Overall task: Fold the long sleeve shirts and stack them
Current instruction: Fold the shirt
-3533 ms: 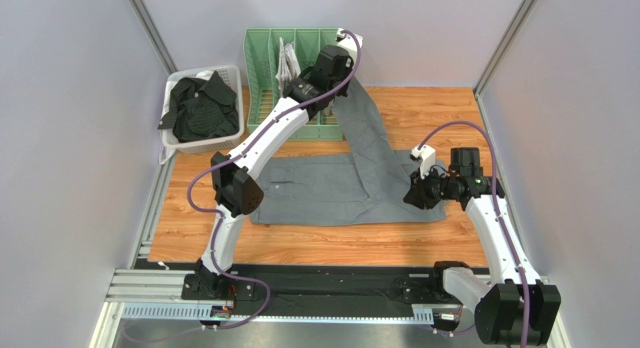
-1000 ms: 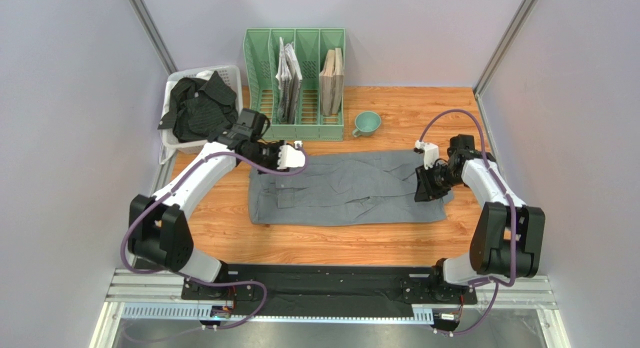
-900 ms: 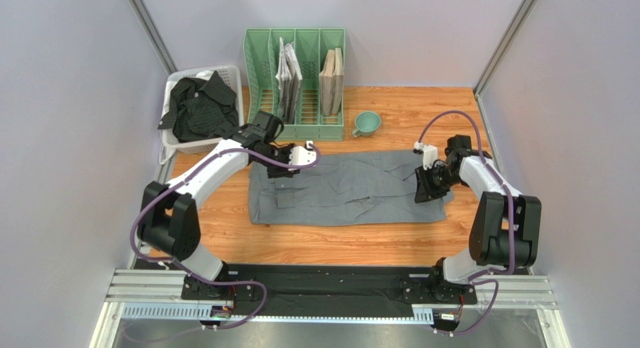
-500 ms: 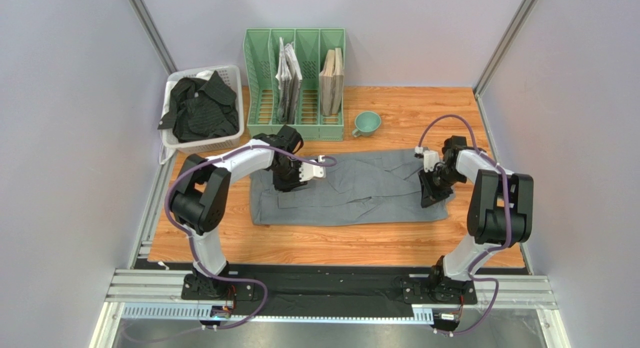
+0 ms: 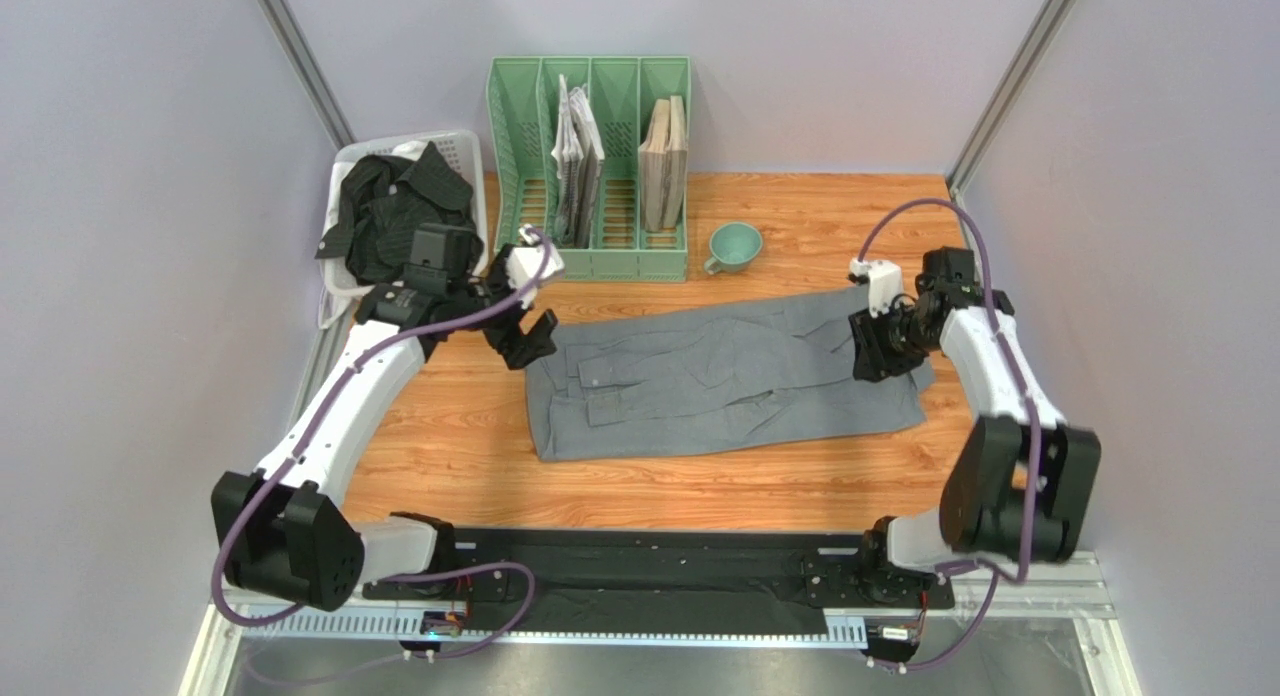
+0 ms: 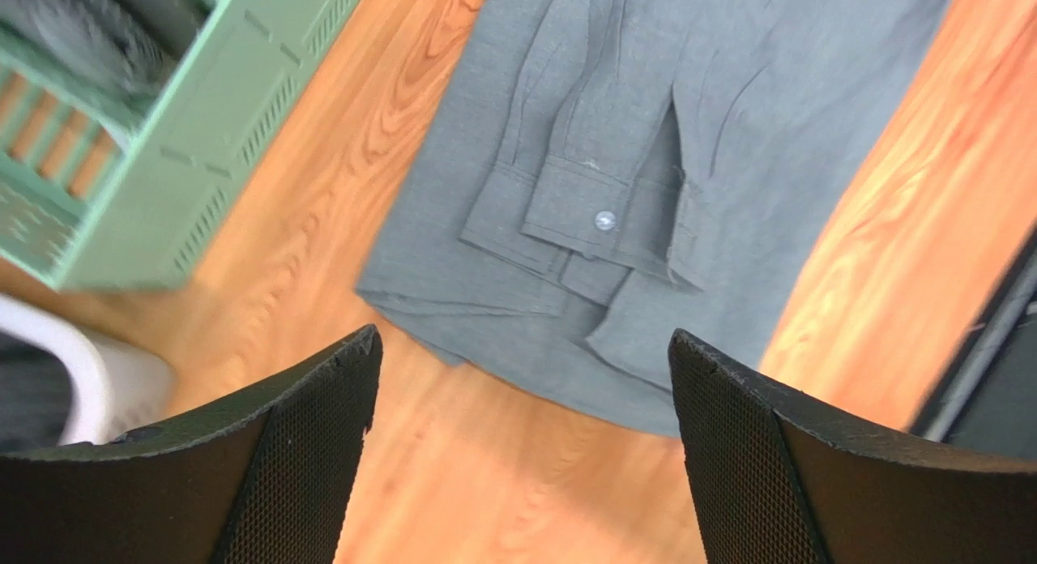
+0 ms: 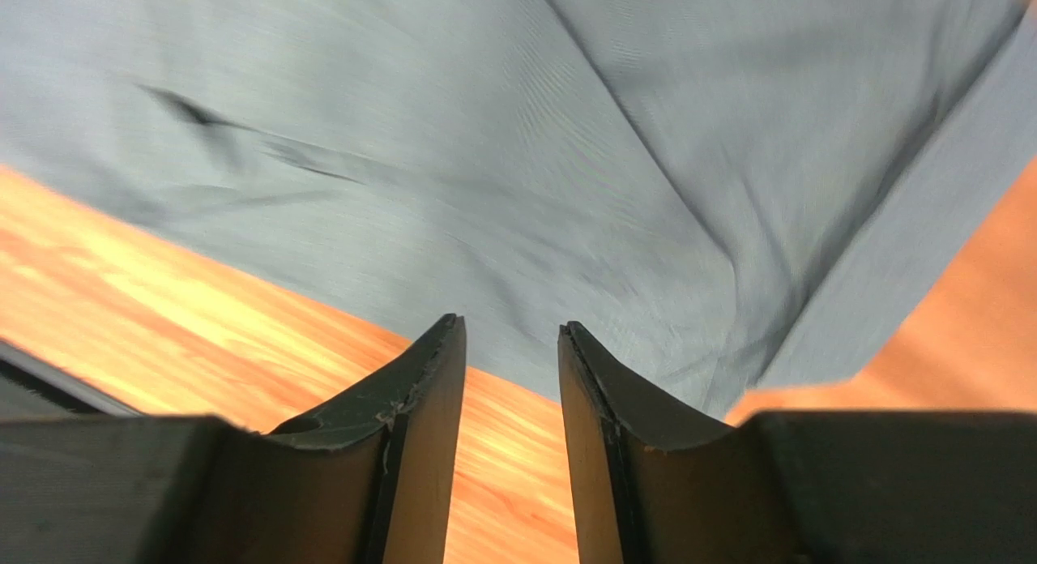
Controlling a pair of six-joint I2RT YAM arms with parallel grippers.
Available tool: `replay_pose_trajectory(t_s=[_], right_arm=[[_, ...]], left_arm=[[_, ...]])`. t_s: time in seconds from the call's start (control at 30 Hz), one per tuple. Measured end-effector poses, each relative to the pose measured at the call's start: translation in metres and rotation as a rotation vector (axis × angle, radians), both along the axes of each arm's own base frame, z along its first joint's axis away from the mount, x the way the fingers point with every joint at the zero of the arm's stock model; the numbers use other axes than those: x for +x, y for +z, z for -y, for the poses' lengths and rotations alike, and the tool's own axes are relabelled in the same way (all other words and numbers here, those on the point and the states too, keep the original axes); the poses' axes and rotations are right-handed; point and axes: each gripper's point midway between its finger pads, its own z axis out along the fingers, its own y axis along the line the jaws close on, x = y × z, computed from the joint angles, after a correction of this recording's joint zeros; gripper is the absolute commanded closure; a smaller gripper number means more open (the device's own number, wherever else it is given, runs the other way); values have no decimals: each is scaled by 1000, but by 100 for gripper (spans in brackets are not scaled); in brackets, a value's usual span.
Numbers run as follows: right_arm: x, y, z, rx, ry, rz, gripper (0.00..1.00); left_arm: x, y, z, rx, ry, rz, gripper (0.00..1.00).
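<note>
Left arm (image 5: 353,389) reaches from its base at the near edge up along the surface's (image 5: 451,479) left edge. Its wrist is bent inward, and the left fingers (image 6: 304,449) hang just off the left end of the grey long sleeve shirt (image 5: 721,384). They are spread wide with nothing between them. Right arm (image 5: 1004,389) is folded back along the right edge, the right fingers (image 7: 420,436) over the shirt's right end. They are parted by a narrow gap, pinching nothing. Grey shirt lies flat mid-surface, running left to right, its right end closer to the far edge. Black striped long sleeve shirt (image 5: 394,224) is bunched in the white basket (image 5: 451,138) at the far left corner. Green file rack (image 5: 519,164) stands at the far edge, with a teal cup (image 5: 733,246) just to the right of it. The left wrist view shows both cuffs stacked on the body, one with a button (image 6: 605,220). Only the right wrist view shows bare wood in the finger gap, with creased cloth beyond; it is blurry.
</note>
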Motion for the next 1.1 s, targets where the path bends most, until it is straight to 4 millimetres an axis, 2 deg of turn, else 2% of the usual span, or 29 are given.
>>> replay_pose_trajectory(t_s=[0.03, 0.07, 0.13, 0.23, 0.27, 0.37, 0.47, 0.53, 0.63, 0.67, 0.8, 0.93, 1.0, 1.1], right_arm=[[2, 19, -12, 0, 43, 73, 62], [2, 35, -27, 5, 91, 137, 62], [-2, 61, -69, 22, 232, 241, 65], [-16, 75, -140, 56, 468, 324, 69], [-23, 73, -166, 64, 546, 335, 69], [-46, 51, -221, 59, 719, 309, 69], [-66, 19, -258, 16, 840, 265, 68], [-80, -10, -282, -51, 919, 235, 67], [-104, -26, -307, -82, 1007, 208, 69], [-110, -29, -319, -90, 1032, 202, 69], [-116, -23, -370, -59, 1077, 262, 71], [-114, -17, -416, -9, 1099, 333, 72], [-115, -24, -427, -5, 1104, 330, 73], [-117, -39, -434, -10, 1109, 310, 74]], left_arm=[[-2, 4, -5, -47, 36, -32, 7], [-4, 5, -8, -84, 68, -69, 1], [-8, 3, -15, -153, 135, -150, 1], [-19, -6, -24, -278, 243, -302, 1], [-21, -8, -29, -321, 292, -349, 1], [-24, -14, -50, -437, 470, -450, 1], [-26, -10, -60, -512, 593, -475, 1], [-28, -5, -63, -559, 648, -480, 1], [-29, -1, -70, -596, 716, -493, 2], [-29, -2, -75, -609, 759, -500, 6], [-35, -16, -93, -721, 929, -597, 12], [-51, -41, -90, -795, 1046, -752, 12], [-57, -44, -87, -813, 1070, -777, 12], [-61, -38, -87, -833, 1090, -747, 13]])
